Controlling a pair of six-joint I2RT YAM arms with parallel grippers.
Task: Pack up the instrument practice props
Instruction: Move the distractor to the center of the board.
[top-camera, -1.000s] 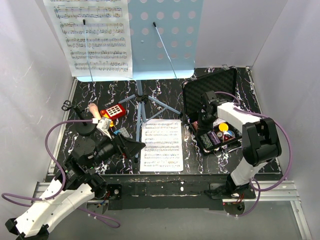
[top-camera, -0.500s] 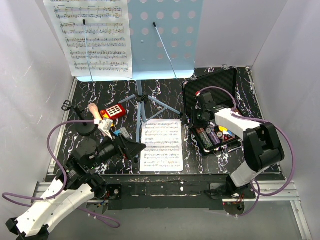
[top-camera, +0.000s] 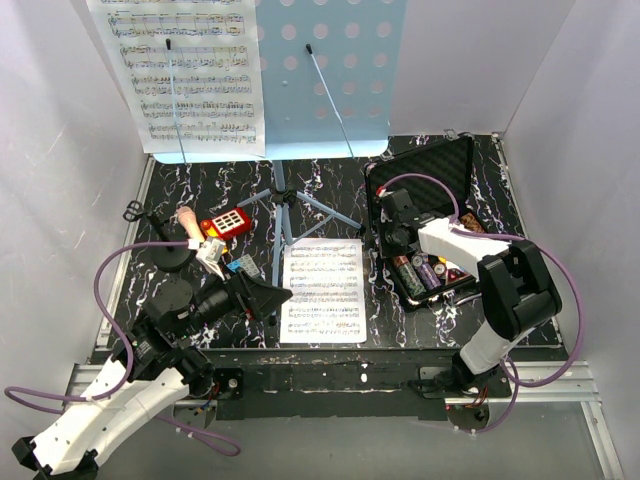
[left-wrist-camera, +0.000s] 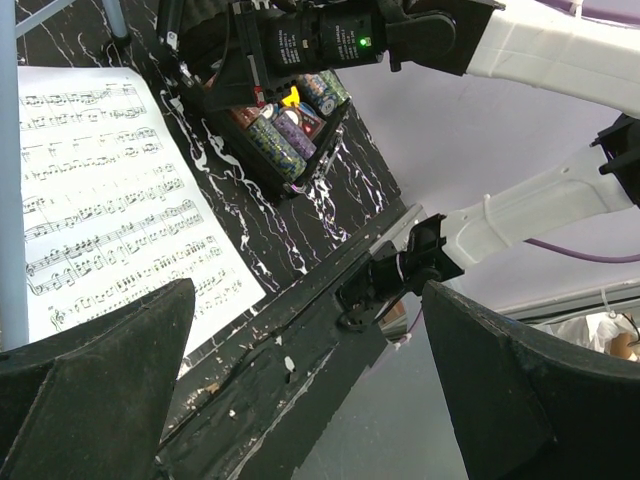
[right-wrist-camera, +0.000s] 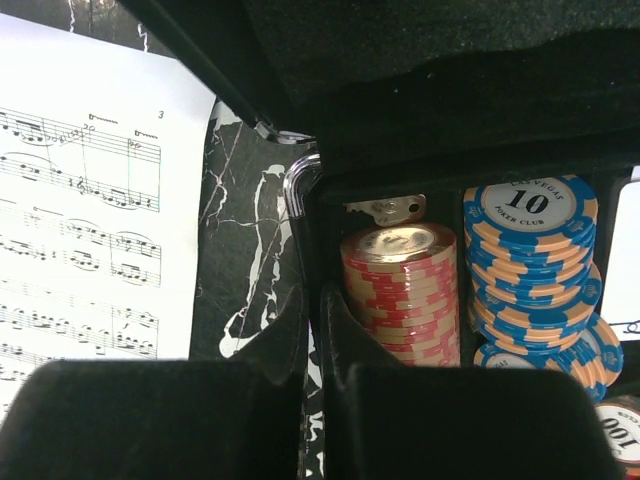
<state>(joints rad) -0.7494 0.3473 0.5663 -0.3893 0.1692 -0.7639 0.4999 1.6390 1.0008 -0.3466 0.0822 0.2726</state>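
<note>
Left gripper — spread wide, empty, hovering just beside the loose sheet-music page lying flat on the desk. Right gripper — fingers nearly pressed together at the poker-chip case wall. Page: light, floppy; I'd nip a corner, or slide it to the desk edge first.

music stand — rear centre | loose page before it | case right of page | microphone left of stand

tripod legs behind page, case right
</note>
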